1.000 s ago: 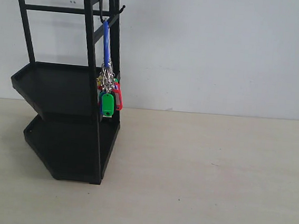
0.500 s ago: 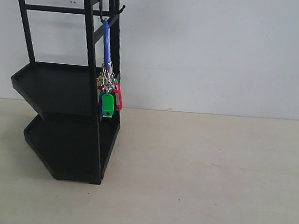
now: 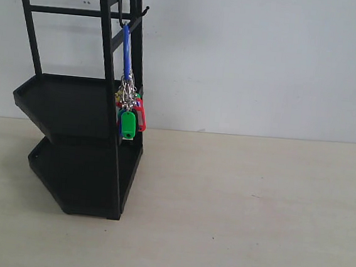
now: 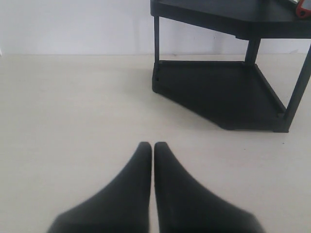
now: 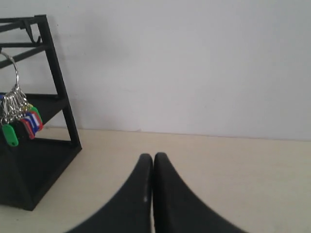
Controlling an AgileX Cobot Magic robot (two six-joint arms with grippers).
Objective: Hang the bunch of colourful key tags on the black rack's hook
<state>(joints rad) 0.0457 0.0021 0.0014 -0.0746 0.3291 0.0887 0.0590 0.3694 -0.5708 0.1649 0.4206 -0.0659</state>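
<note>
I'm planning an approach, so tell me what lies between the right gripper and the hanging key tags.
In the right wrist view, only bare table and one rack post lie between the right gripper and the key tags.

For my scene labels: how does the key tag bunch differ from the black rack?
The key tag bunch is many-coloured; the black rack is all black. The bunch is small; the rack is far bigger. The bunch hangs from the rack; the rack stands on the table. Neither is held.

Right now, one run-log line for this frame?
key tag bunch: hanging from hook on black rack | left gripper: jaws shut, empty | right gripper: jaws shut, empty | task: apparently done
</note>
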